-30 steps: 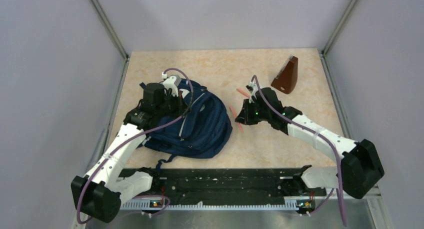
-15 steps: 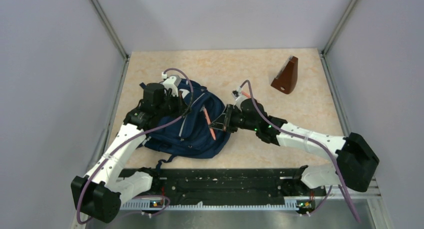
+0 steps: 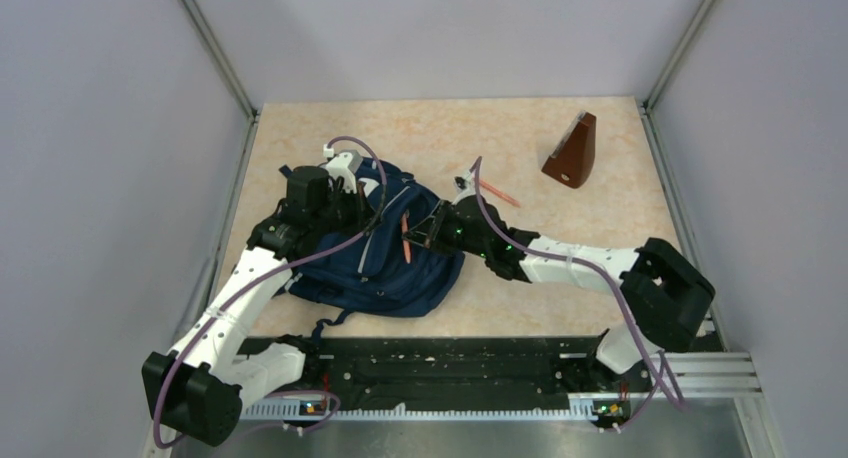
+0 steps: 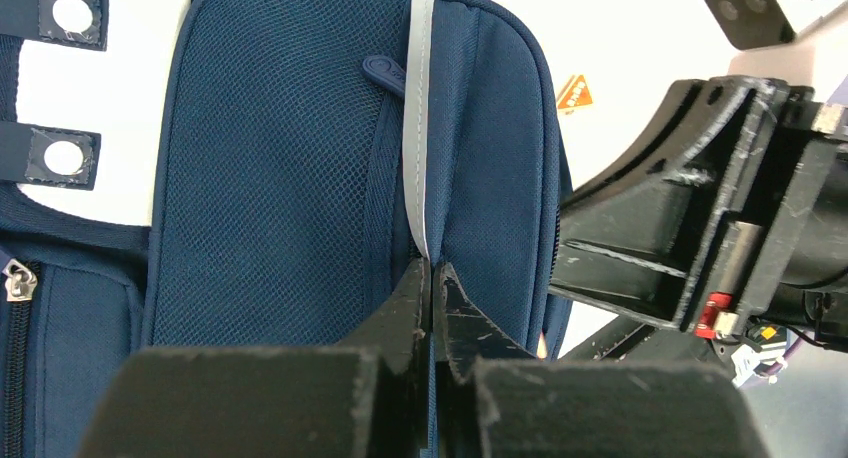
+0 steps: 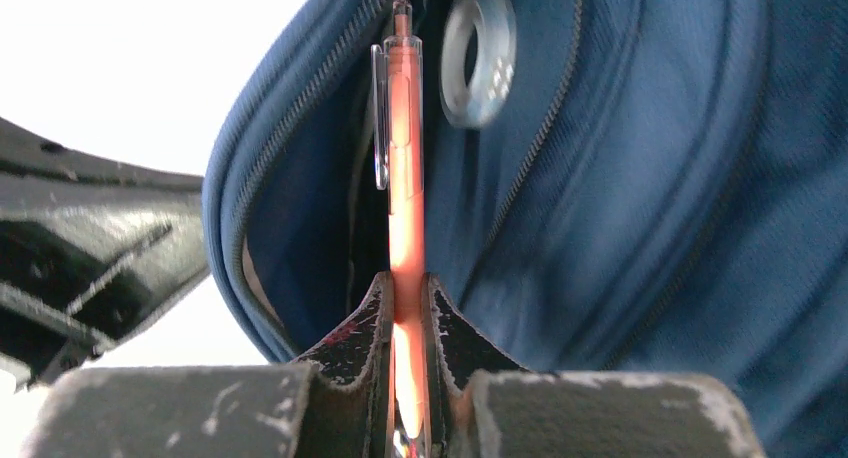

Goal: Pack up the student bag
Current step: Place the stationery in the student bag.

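Observation:
The student bag (image 3: 400, 268), navy with a grey stripe, lies at the left of the table. My left gripper (image 3: 364, 202) is shut on a fold of its fabric by the grey stripe (image 4: 420, 128), its tips (image 4: 432, 278) pinching the cloth. An orange pen (image 3: 405, 236) with a clear clip is clamped in my right gripper (image 3: 424, 232), which is over the bag. In the right wrist view the pen (image 5: 405, 158) points into the bag's open zipped mouth (image 5: 300, 178), the gripper (image 5: 407, 288) tight on its barrel.
A second orange pen (image 3: 497, 191) lies on the table behind the right arm. A brown wedge-shaped object (image 3: 572, 153) stands at the back right. A clear ring (image 5: 478, 53) shows inside the bag. Grey walls close in three sides.
The right arm has swung left from the table to the bag, carrying the orange pen up to the opening. The left gripper has kept its hold in place.

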Action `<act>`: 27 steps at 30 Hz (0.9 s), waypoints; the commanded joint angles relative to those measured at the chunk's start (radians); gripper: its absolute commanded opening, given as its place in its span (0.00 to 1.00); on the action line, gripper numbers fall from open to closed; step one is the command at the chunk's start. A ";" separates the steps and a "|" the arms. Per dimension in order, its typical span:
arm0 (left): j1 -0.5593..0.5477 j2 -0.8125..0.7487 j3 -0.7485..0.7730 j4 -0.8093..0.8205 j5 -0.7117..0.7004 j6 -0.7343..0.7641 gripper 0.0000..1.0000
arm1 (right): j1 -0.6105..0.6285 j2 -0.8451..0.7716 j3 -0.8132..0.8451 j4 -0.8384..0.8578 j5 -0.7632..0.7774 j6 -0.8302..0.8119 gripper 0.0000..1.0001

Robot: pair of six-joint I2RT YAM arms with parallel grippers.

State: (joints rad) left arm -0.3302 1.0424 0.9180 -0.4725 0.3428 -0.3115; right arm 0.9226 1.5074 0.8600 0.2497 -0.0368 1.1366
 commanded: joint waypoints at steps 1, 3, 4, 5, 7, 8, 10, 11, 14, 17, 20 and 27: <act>-0.002 -0.034 0.004 0.078 0.025 0.000 0.00 | 0.027 0.088 0.091 0.129 0.092 0.030 0.00; -0.003 -0.035 0.003 0.078 0.025 -0.001 0.00 | 0.038 0.131 0.126 0.144 0.117 0.023 0.00; -0.003 -0.033 0.002 0.078 0.027 -0.001 0.00 | 0.043 0.155 0.148 0.142 0.130 0.013 0.00; -0.002 -0.033 0.003 0.078 0.029 -0.003 0.00 | 0.046 0.176 0.169 0.138 0.144 0.005 0.00; -0.003 -0.033 0.002 0.080 0.036 -0.005 0.00 | 0.049 0.218 0.205 0.135 0.163 -0.010 0.00; -0.002 -0.034 0.003 0.081 0.040 -0.006 0.00 | 0.050 0.236 0.219 0.139 0.175 -0.013 0.00; -0.002 -0.037 0.002 0.082 0.043 -0.006 0.00 | 0.054 0.267 0.238 0.155 0.185 -0.026 0.00; -0.003 -0.038 0.002 0.082 0.041 -0.006 0.00 | 0.057 0.283 0.251 0.153 0.191 -0.033 0.00; -0.002 -0.038 0.000 0.085 0.043 -0.006 0.00 | 0.066 0.335 0.295 0.151 0.186 -0.046 0.00; -0.002 -0.035 -0.001 0.085 0.042 -0.005 0.00 | 0.075 0.372 0.321 0.162 0.177 -0.048 0.03; -0.003 -0.038 -0.001 0.087 0.042 -0.005 0.00 | 0.078 0.367 0.303 0.193 0.185 -0.066 0.16; -0.003 -0.032 -0.001 0.087 0.048 -0.006 0.00 | 0.085 0.324 0.266 0.219 0.222 -0.140 0.45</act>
State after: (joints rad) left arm -0.3298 1.0424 0.9138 -0.4633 0.3462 -0.3115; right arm 0.9882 1.8694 1.1267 0.3771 0.1570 1.0657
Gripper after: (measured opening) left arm 0.011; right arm 0.398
